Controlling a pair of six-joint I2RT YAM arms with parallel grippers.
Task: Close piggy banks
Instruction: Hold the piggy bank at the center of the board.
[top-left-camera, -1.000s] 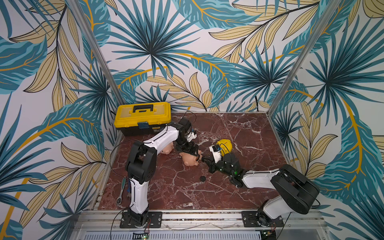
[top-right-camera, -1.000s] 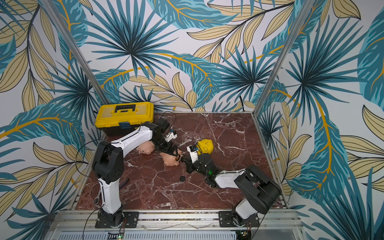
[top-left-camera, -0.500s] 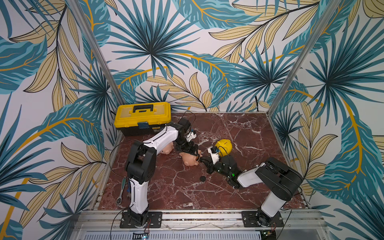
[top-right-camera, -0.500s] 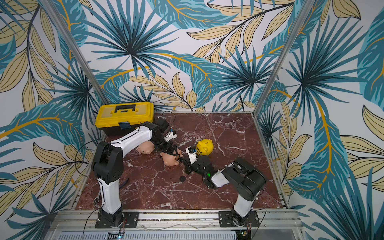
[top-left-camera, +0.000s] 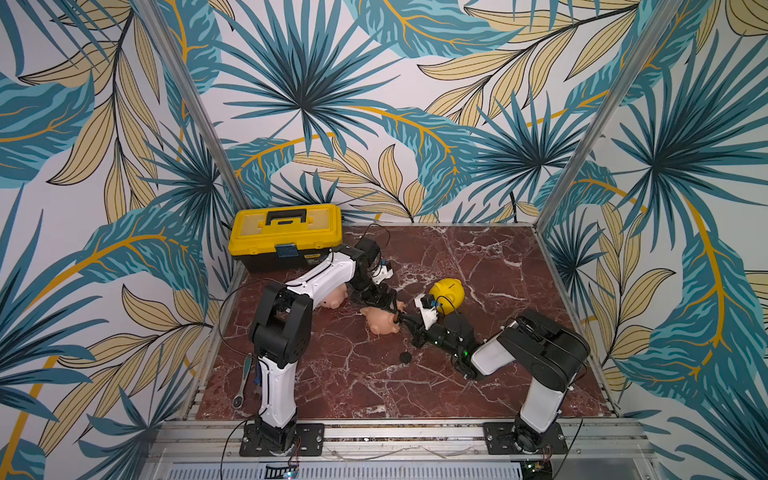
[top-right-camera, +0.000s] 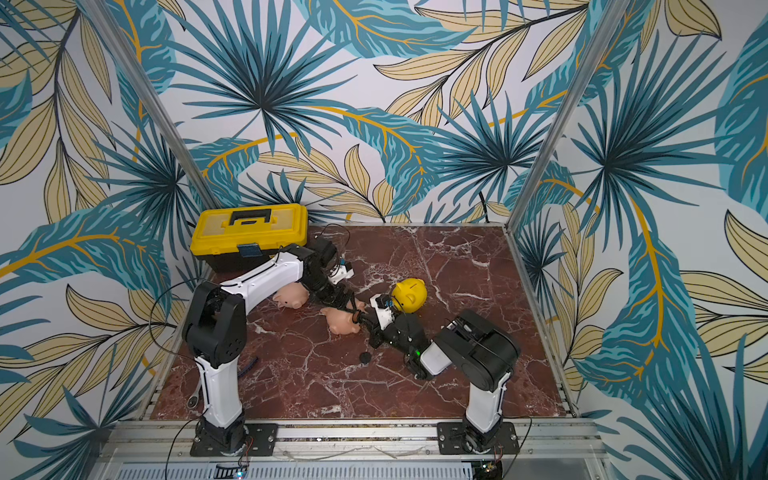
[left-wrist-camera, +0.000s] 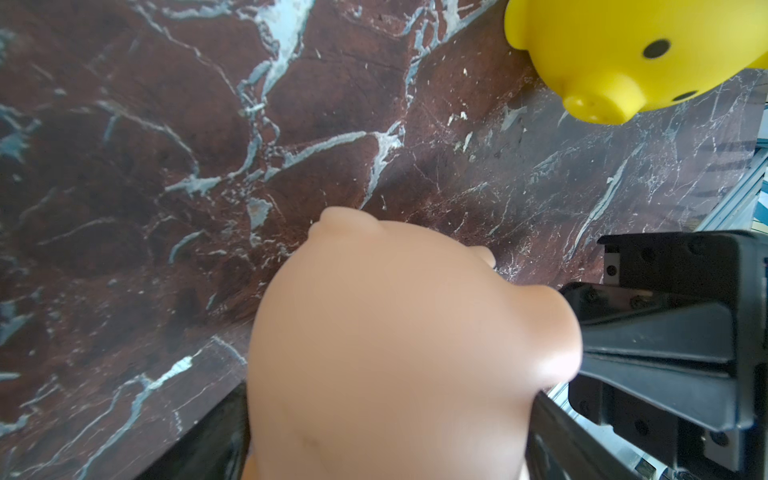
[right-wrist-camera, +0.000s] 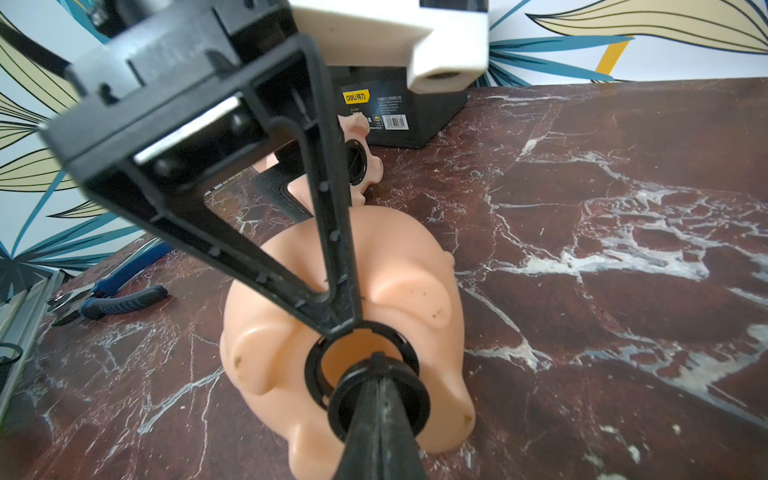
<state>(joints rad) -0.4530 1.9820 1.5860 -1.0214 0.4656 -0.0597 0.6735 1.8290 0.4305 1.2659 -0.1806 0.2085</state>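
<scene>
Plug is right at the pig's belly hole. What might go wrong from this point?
1. The plug in the right gripper sits off-centre from the hole; pushed like this, it may jam on the rim or pop free.
2. The left gripper's finger ends right at that rim, so the plug may bump it.
3. The pig is rounded; pressure could squirm it out of the left gripper.
</scene>
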